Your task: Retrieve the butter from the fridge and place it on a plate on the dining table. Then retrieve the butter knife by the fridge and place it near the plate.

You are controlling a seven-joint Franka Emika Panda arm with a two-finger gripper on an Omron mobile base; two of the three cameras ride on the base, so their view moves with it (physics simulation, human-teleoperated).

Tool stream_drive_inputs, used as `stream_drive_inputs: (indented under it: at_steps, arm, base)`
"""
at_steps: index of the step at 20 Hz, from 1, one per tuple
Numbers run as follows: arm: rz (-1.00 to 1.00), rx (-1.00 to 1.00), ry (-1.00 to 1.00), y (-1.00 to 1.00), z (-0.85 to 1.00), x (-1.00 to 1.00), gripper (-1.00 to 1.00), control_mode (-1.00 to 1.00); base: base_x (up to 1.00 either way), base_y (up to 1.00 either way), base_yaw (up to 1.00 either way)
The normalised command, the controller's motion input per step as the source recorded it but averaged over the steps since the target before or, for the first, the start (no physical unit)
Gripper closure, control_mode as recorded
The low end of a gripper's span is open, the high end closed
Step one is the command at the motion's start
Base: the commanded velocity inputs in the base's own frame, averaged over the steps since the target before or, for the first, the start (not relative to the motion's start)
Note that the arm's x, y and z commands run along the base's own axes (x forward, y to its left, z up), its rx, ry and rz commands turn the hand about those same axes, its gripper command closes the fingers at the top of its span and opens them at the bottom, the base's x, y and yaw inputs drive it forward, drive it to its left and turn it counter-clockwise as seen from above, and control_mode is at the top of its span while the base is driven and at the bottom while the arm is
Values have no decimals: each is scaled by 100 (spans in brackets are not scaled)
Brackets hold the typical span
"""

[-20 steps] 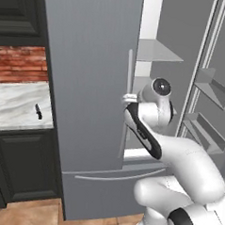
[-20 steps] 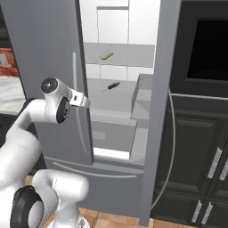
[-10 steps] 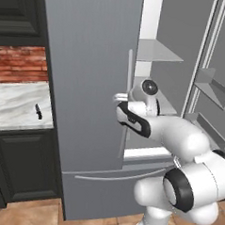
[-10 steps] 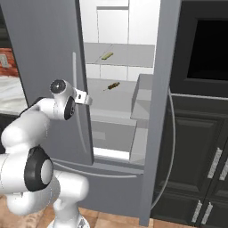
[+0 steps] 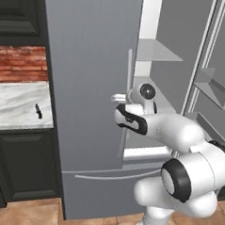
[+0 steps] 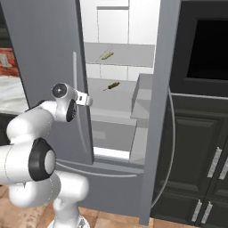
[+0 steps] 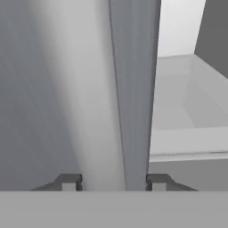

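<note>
In the middle of the scene the fridge [image 6: 44, 53] stands with its right door swung wide, its white shelves visible to the right base camera, and its left door [image 5: 88, 84] nearly closed. At that left door's long handle [image 7: 100, 111] the gripper [image 7: 113, 181] has a finger on each side of the bar, the fingertips [image 7: 70, 181] seemingly just clear of it, so I cannot tell whether it has clamped yet. Far smaller, a pale stick that is probably the butter [image 6: 107, 55] lies on an upper shelf, a darker item [image 6: 111, 86] sits one shelf below, and the butter knife [image 5: 38, 111] rests on the marble counter [image 5: 16, 104] left of the fridge.
</note>
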Motion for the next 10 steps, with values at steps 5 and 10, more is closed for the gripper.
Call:
stream_drive_inputs:
  at_steps: [5,10]
  arm:
    - [13,1,2,30,2,-28,100,-100]
    - [24,-1,5,97,16,-91,100,-100]
  base:
    - [0,0,0]
    - [0,0,0]
